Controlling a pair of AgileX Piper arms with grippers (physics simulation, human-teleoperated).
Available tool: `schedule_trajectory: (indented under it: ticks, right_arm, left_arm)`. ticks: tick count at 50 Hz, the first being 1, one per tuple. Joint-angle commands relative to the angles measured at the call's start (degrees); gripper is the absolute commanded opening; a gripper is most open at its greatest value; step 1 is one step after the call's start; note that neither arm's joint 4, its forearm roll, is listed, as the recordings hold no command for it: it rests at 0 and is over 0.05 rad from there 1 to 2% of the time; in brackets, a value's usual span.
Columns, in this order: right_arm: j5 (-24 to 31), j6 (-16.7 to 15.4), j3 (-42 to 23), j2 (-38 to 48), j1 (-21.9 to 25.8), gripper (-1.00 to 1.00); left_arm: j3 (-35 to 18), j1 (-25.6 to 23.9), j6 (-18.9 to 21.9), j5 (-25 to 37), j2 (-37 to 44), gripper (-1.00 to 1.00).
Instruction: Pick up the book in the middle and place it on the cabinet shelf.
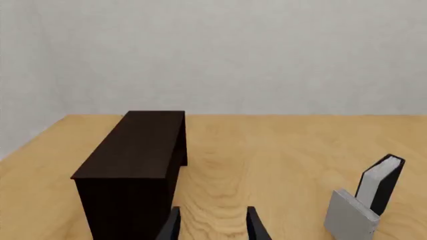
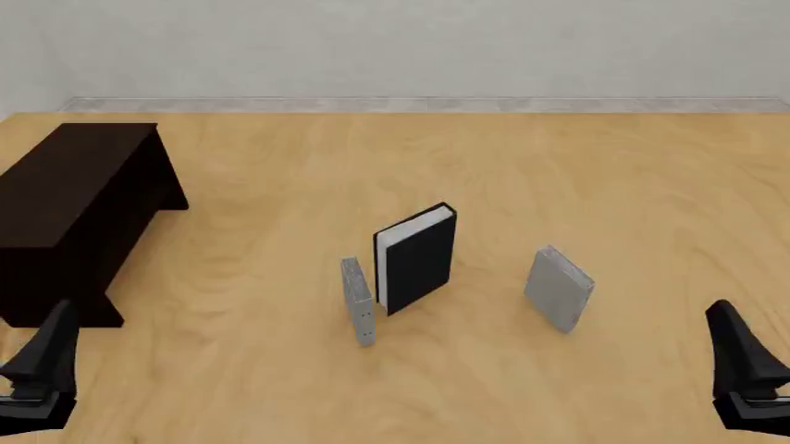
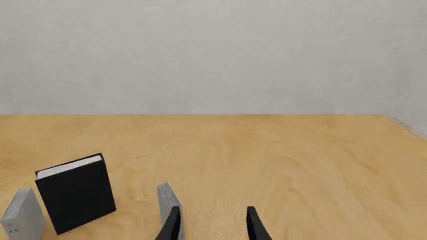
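Note:
The book (image 2: 417, 257) is a black hardcover with white page edges, standing upright at the table's middle; it also shows in the wrist views (image 1: 382, 182) (image 3: 75, 199). The cabinet shelf (image 2: 72, 208) is a long, very dark wooden piece at the far left (image 1: 133, 165). My left gripper (image 2: 43, 356) sits low at the front left, near the cabinet's near end, open with nothing between its fingers (image 1: 212, 225). My right gripper (image 2: 738, 356) sits at the front right, open and empty (image 3: 212, 225). Both are well short of the book.
A small grey book (image 2: 358, 301) stands just left of the black one, nearly touching it. Another grey book (image 2: 560, 287) stands apart to its right. A pale wall (image 2: 395, 46) bounds the wooden table's far edge.

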Motion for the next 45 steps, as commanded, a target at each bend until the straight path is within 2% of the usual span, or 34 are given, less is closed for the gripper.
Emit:
schedule_trajectory:
  ticks: [1,12,14,17,22,25,27,33,34,37,39,45]
  right_arm:
    - [-0.1,0.0,-0.2,0.3,0.0,1.00]
    - [0.0,0.0,-0.2,0.2,0.0,1.00]
    - [0.1,-0.1,-0.2,0.2,0.0,1.00]
    - [-0.2,0.0,-0.1,0.4,0.0,1.00]
    - [0.0,-0.1,-0.2,0.3,0.0,1.00]
    - [0.0,0.0,-0.2,0.3,0.0,1.00]
    - [-0.1,0.0,-0.2,0.3,0.0,1.00]
    - [0.1,-0.1,-0.2,0.2,0.0,1.00]
    - [0.1,0.0,-0.2,0.2,0.0,1.00]
    - [0.0,-0.1,-0.2,0.3,0.0,1.00]
    - [0.2,0.0,-0.3,0.2,0.0,1.00]
    - [0.2,-0.1,-0.3,0.1,0.0,1.00]
  left_arm:
    - [-0.3,0.3,-0.1,-0.5,0.0,1.00]
    - [-0.5,-1.0,1.3,-0.2,0.1,1.00]
    - [-0.8,-0.7,0.1,0.2,0.2,1.00]
    - [-1.2,-1.9,0.7,-1.1,2.4,1.00]
    - [-3.2,-4.3,1.6,-8.8,11.5,1.00]
    - [-3.6,-6.2,3.1,-12.5,15.1,1.00]
    - [-4.4,-8.5,4.8,-16.9,20.3,1.00]
    - [-7.0,-10.8,4.3,-23.9,30.2,1.00]
    - [-8.2,-12.4,5.7,-25.8,33.1,1.00]
    - [-9.2,-12.6,5.7,-26.8,35.6,1.00]
    - [-10.6,-12.9,3.7,-26.2,37.1,1.00]
    - [-13.4,-15.9,3.9,-28.4,43.6,1.00]
